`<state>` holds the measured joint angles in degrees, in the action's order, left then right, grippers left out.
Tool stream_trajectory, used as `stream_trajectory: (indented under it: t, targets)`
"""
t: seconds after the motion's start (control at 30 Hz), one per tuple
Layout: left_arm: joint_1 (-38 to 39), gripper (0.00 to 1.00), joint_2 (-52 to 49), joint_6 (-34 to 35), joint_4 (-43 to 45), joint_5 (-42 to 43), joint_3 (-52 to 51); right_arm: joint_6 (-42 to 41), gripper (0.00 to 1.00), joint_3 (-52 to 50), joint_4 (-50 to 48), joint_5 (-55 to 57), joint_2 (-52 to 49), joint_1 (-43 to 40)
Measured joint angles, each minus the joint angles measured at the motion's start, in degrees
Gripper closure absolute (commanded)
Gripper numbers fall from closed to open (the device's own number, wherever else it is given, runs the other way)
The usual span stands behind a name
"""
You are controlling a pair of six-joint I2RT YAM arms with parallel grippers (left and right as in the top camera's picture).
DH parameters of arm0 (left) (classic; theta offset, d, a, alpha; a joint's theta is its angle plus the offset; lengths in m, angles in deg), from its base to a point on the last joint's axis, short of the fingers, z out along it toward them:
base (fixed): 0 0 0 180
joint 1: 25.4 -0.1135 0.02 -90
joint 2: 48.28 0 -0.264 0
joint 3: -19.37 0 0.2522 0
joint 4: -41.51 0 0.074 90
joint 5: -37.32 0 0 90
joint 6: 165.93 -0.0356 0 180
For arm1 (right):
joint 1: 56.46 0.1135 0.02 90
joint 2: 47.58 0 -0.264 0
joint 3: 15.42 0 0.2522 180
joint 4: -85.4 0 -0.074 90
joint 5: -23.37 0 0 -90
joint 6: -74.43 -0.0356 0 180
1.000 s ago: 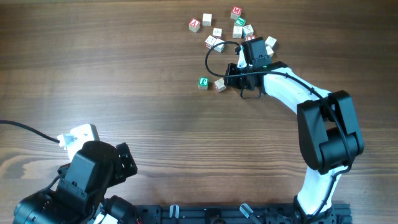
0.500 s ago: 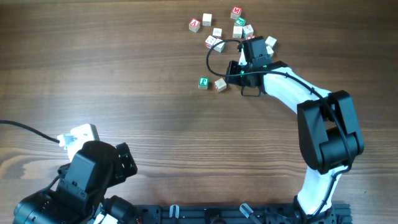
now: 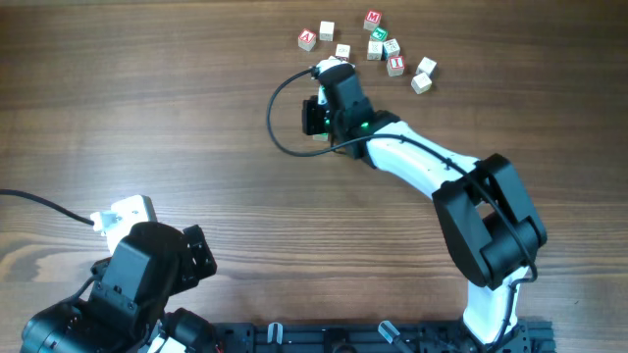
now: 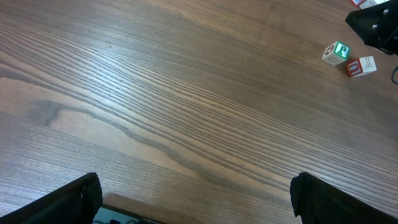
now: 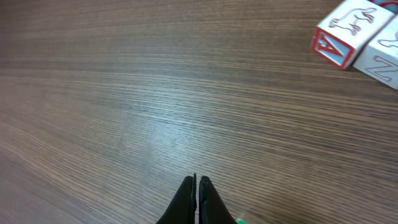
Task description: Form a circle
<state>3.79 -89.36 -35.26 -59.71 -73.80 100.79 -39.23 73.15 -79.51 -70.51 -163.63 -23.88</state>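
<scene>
Swung left off the scatter [image 3: 377, 47], poised with right hand [image 5: 196, 190] pressed together just beside the clump [image 4: 336, 51], spread left hand [image 4: 196, 208] well apart.

Even, bright light; soft shadows

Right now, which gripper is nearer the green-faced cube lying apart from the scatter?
Right. The right gripper, shut, hangs close by the green-faced cube; the left gripper, open, sits far off to the near left.
</scene>
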Motion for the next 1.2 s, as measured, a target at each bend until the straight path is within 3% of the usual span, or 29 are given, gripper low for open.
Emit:
stream_trajectory:
  t: [0.4,0.87,1.2]
  targets:
    - [0.0,0.0,0.0,0.0,0.0,0.0,0.0,0.0,0.95,0.0,-3.8,4.2,-3.3,-0.3]
    - [0.0,0.0,0.0,0.0,0.0,0.0,0.0,-0.1,0.95,0.0,5.2,4.1,-3.3,-0.3]
    - [0.0,0.0,0.0,0.0,0.0,0.0,0.0,1.2,0.95,0.0,6.4,4.2,-3.3,-0.3]
